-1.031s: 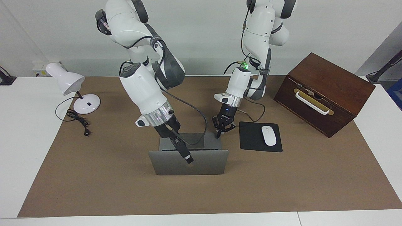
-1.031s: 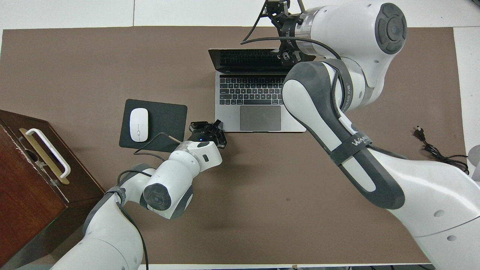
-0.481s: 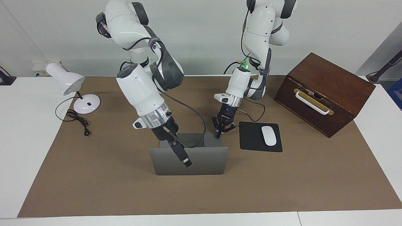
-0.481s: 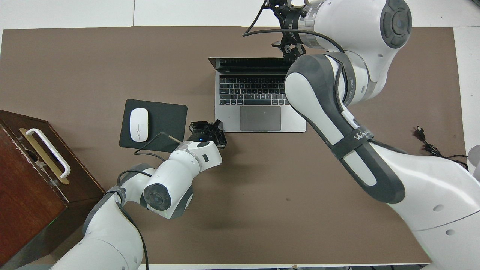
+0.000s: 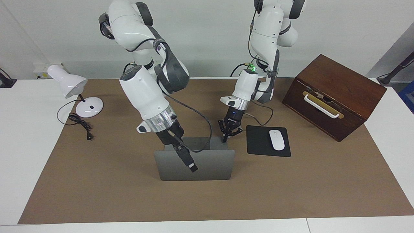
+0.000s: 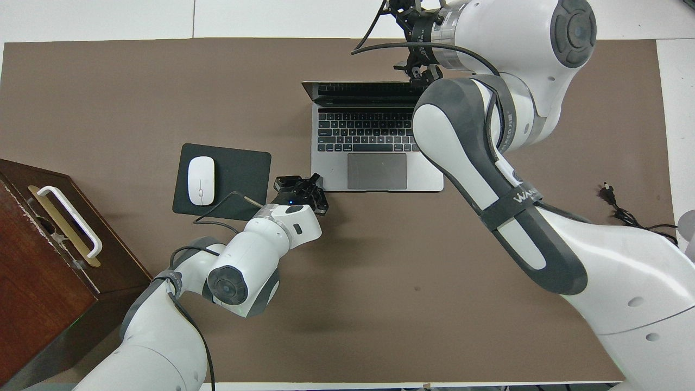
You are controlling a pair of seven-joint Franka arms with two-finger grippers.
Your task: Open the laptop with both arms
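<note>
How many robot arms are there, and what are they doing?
2. The right gripper is at the laptop lid's top edge; the left gripper is at the base's corner nearest the mouse pad.

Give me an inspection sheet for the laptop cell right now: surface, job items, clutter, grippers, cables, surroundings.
Surface: brown mat on a white table; no spills seen.
Job's things: laptop open, lid raised, keyboard and trackpad facing the robots.
Clutter: black mouse pad with white mouse beside the laptop; wooden box at the left arm's end; desk lamp at the right arm's end.
Grippers: left gripper at the corner of the laptop base nearest the mouse pad; right gripper over the raised lid.
Cables: lamp cord coiled on the mat; black cables trail from both wrists.
Surroundings: plain wall; black stands at both sides, a blue object at one edge, a wall socket near the lamp.
</note>
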